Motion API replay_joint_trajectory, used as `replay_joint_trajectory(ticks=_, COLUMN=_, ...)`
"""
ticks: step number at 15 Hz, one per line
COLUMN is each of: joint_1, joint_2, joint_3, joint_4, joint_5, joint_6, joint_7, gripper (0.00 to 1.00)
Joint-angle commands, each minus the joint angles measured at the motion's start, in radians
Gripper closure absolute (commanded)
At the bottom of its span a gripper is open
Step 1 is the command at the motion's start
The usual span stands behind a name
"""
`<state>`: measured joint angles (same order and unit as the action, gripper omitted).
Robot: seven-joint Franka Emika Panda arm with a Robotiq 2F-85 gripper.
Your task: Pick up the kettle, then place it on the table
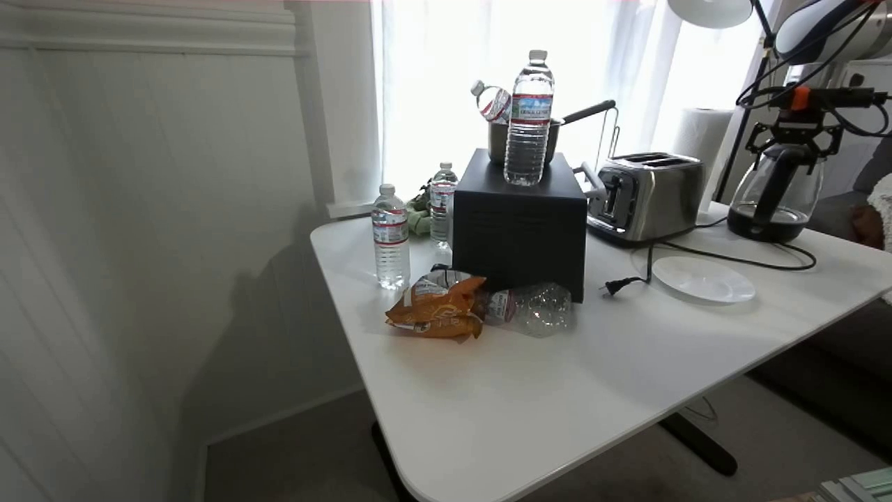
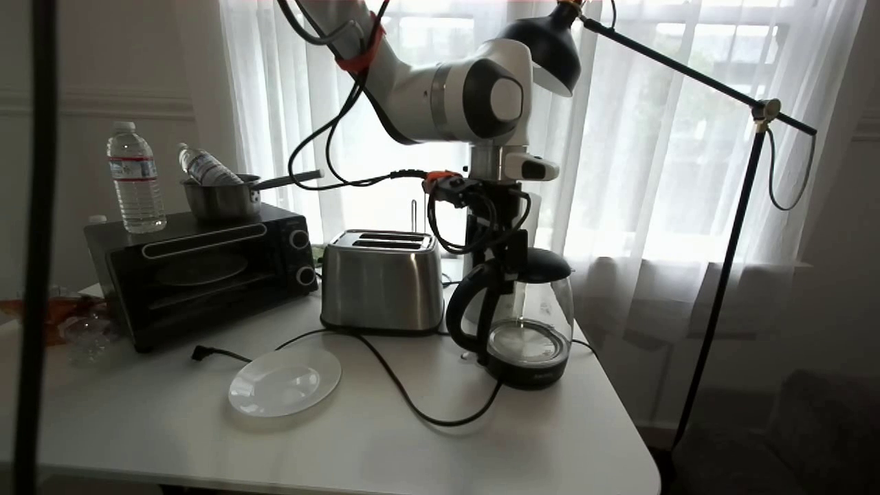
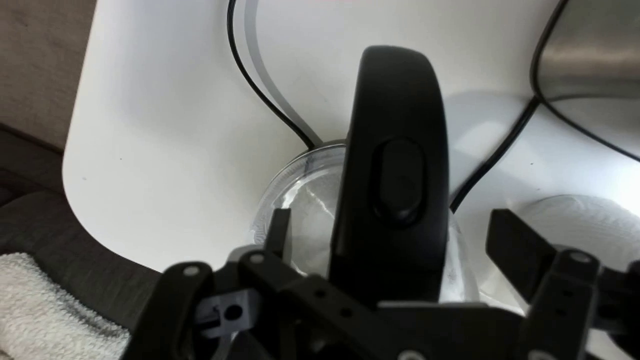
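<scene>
The kettle [image 1: 765, 224] has a clear glass body with a black base, lid and curved handle. It stands upright near one end of the white table [image 1: 529, 411]. In an exterior view the kettle [image 2: 533, 371] is at the right, next to the table's [image 2: 385, 454] edge. My gripper [image 1: 785, 160] is above the kettle at its handle, pointing down; it also shows in an exterior view [image 2: 507, 278]. In the wrist view the gripper [image 3: 390, 220] is open, with its fingers on either side of the black handle [image 3: 397, 110] and a gap on both sides.
A chrome toaster [image 2: 385, 282] and paper towel roll [image 1: 704, 139] stand close by. A black cord [image 2: 440, 419] loops beside a white plate [image 2: 285, 381]. A black oven [image 1: 519, 237] carries a pot and bottles. A lamp stand [image 2: 729, 275] rises beyond the table's end.
</scene>
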<state>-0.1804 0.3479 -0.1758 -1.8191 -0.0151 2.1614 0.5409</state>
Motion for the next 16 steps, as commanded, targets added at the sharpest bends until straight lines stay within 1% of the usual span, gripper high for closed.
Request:
replay_joint_trajectory(ticks=1, joint_1=0.014, joint_2=0.022, joint_3=-0.017, joint_4=0.057, joint_5=0.038, joint_6=-0.084, joint_7=0.017, gripper=0.0)
replay_joint_trajectory(ticks=2, joint_1=0.014, joint_2=0.023, joint_3=-0.016, joint_4=0.064, joint_5=0.043, joint_6=-0.094, joint_7=0.022, gripper=0.07)
replay_joint_trajectory(ticks=3, joint_1=0.013, joint_2=0.024, joint_3=-0.015, joint_4=0.071, joint_5=0.049, joint_6=-0.11, joint_7=0.021, gripper=0.11)
replay_joint_trajectory(ticks=4, joint_1=0.013, joint_2=0.025, joint_3=-0.015, joint_4=0.075, joint_5=0.053, joint_6=-0.11, joint_7=0.023, gripper=0.23)
replay_joint_trajectory(ticks=5, joint_1=0.014, joint_2=0.027, joint_3=-0.017, joint_4=0.078, joint_5=0.048, joint_6=-0.104, joint_7=0.024, gripper=0.24)
replay_joint_trajectory(ticks=7, joint_1=0.013, joint_2=0.029, joint_3=-0.016, joint_4=0.076, joint_5=0.046, joint_6=-0.09, joint_7=0.016, gripper=0.46)
replay_joint_trajectory(ticks=8, joint_1=0.013, joint_2=0.03, joint_3=-0.017, joint_4=0.075, joint_5=0.043, joint_6=-0.092, joint_7=0.015, gripper=0.55)
replay_joint_trajectory(ticks=9, joint_1=0.013, joint_2=0.03, joint_3=-0.018, joint_4=0.072, joint_5=0.042, joint_6=-0.088, joint_7=0.013, gripper=0.53)
replay_joint_trajectory(ticks=10, joint_1=0.013, joint_2=0.03, joint_3=-0.019, joint_4=0.071, joint_5=0.041, joint_6=-0.085, joint_7=0.013, gripper=0.58)
replay_joint_trajectory(ticks=12, joint_1=0.009, joint_2=0.028, joint_3=-0.019, joint_4=0.07, joint_5=0.049, joint_6=-0.084, joint_7=0.005, gripper=0.64)
replay_joint_trajectory(ticks=13, joint_1=0.009, joint_2=0.027, joint_3=-0.018, joint_4=0.07, joint_5=0.052, joint_6=-0.086, joint_7=0.003, gripper=0.73)
replay_joint_trajectory(ticks=14, joint_1=0.009, joint_2=0.025, joint_3=-0.018, joint_4=0.069, joint_5=0.052, joint_6=-0.086, joint_7=0.002, gripper=0.8)
replay_joint_trajectory(ticks=16, joint_1=0.009, joint_2=0.019, joint_3=-0.018, joint_4=0.062, joint_5=0.051, joint_6=-0.082, joint_7=-0.002, gripper=0.8)
